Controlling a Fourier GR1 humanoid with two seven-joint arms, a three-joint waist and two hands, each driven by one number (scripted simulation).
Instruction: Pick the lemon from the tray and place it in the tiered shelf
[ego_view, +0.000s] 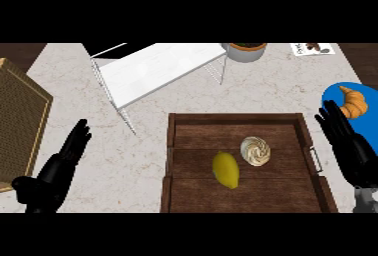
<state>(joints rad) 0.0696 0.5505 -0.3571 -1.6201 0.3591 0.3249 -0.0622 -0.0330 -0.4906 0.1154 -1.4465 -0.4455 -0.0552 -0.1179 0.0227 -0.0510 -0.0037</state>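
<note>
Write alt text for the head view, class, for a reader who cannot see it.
A yellow lemon lies in a dark wooden tray beside a swirled bun, with a white shelf behind. Both black hands, left and right, rest open at the sides.

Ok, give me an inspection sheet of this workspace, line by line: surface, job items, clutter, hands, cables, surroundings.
Surface: pale marbled counter.
Job's things: yellow lemon lying in the dark wooden tray; white tiered shelf behind the tray, nothing seen on it.
Clutter: swirled pastry in the tray beside the lemon; croissant on a blue plate; plant pot; printed card; woven board at left.
Hands: left hand and right hand open, resting either side of the tray.
Cables: nothing seen.
Surroundings: dark floor past the counter's corners.
</note>
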